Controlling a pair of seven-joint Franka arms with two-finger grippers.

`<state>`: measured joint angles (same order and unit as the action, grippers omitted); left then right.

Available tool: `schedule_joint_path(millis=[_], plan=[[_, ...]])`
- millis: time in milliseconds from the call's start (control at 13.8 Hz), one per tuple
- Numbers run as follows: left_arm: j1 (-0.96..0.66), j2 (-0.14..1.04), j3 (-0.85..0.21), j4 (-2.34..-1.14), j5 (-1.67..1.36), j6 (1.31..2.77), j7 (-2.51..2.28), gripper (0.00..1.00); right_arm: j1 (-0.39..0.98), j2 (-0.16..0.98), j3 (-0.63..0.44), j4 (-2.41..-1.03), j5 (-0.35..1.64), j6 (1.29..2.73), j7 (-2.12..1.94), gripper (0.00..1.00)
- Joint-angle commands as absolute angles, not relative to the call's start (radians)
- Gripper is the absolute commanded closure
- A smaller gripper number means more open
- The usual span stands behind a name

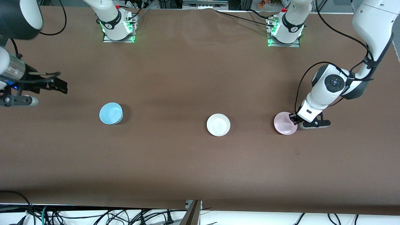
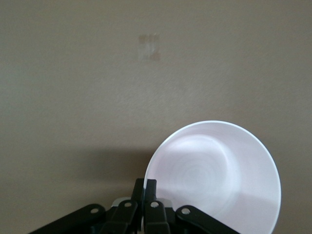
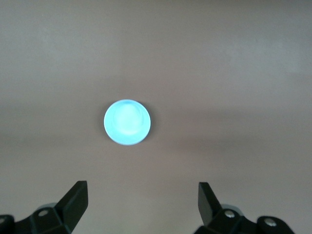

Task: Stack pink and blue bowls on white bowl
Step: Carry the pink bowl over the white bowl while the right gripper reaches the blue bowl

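The pink bowl [image 1: 285,123] sits on the brown table toward the left arm's end. My left gripper [image 1: 293,118] is down at its rim, shut on it, one finger inside and one outside. In the left wrist view the pink bowl [image 2: 219,175] fills the space beside my left gripper [image 2: 145,187]. The white bowl [image 1: 218,124] stands in the middle of the table. The blue bowl [image 1: 111,113] stands toward the right arm's end. My right gripper [image 1: 59,85] hangs open in the air over the table's end, apart from the blue bowl [image 3: 127,122], fingers [image 3: 78,195] wide.
The brown table cover [image 1: 193,162] runs to its front edge, with cables on the floor below. The two arm bases [image 1: 118,25] stand along the edge farthest from the front camera.
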<state>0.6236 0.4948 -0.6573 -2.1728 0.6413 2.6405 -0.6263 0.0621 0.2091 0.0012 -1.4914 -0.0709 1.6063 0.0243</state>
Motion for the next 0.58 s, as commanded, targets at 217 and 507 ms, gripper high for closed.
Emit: schedule_joint_path(millis=[217, 507], plan=[[0.624, 0.471, -0.853, -2.044, 0.516, 2.413, -0.770, 1.00, 0.109, 0.374, 0.000, -1.474, -0.080, 1.696, 0.023, 0.00], [0.597, 0.477, -0.974, -2.008, 0.453, 2.373, -0.967, 1.00, 0.086, 0.445, 0.000, -1.553, -0.077, 1.845, 0.011, 0.00]])
